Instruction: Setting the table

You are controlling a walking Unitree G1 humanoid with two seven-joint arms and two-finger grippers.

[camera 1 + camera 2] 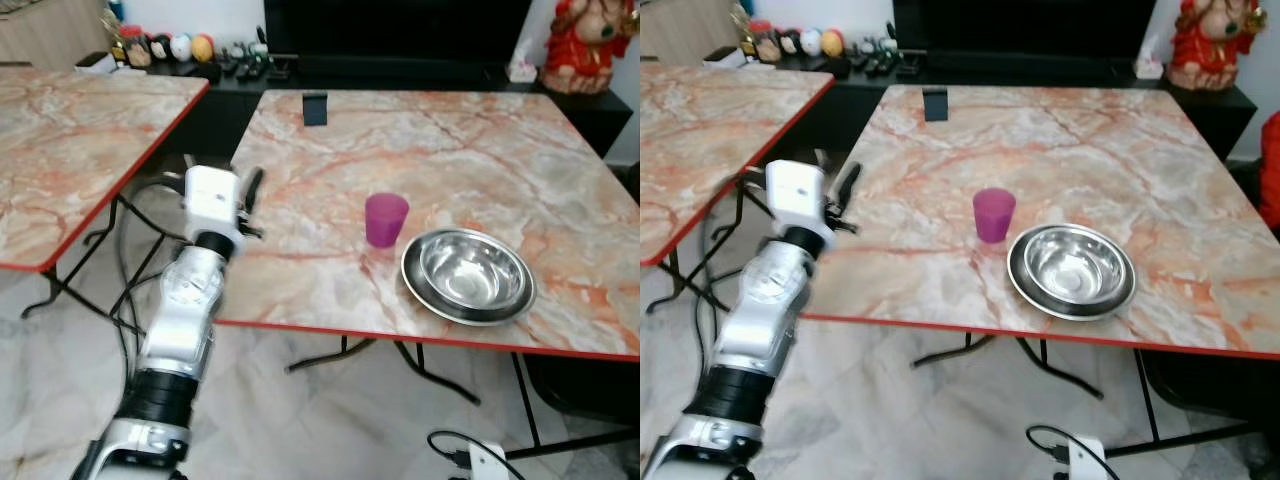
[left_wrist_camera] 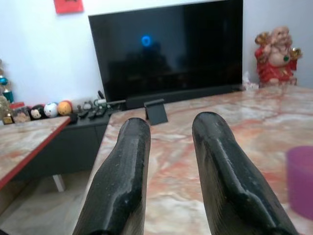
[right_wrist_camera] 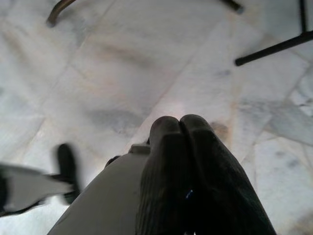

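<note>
Two marble-patterned tables with red edges stand side by side on a pale stone floor point(image 1: 60, 400). On the nearer table point(image 1: 480, 150) I count one purple cup point(image 1: 386, 220), one steel bowl point(image 1: 473, 271) and one steel plate point(image 1: 420, 285). The bowl sits in the plate, close to the table's front edge. The cup stands upright just beside the plate, on the side toward the table's middle. One small dark stand point(image 1: 315, 108) is near the far edge. The second table point(image 1: 70, 130) is to the left.

The left gripper point(image 1: 252, 192) is raised at the left edge of the nearer table, its two fingers point(image 2: 122, 166) apart with a clear gap and holding nothing. The right gripper point(image 3: 182, 128) hangs low over the floor, its two fingers pressed together, with nothing between them.

Behind the tables are one black television point(image 2: 166, 54) and one red figurine point(image 1: 585, 45).
</note>
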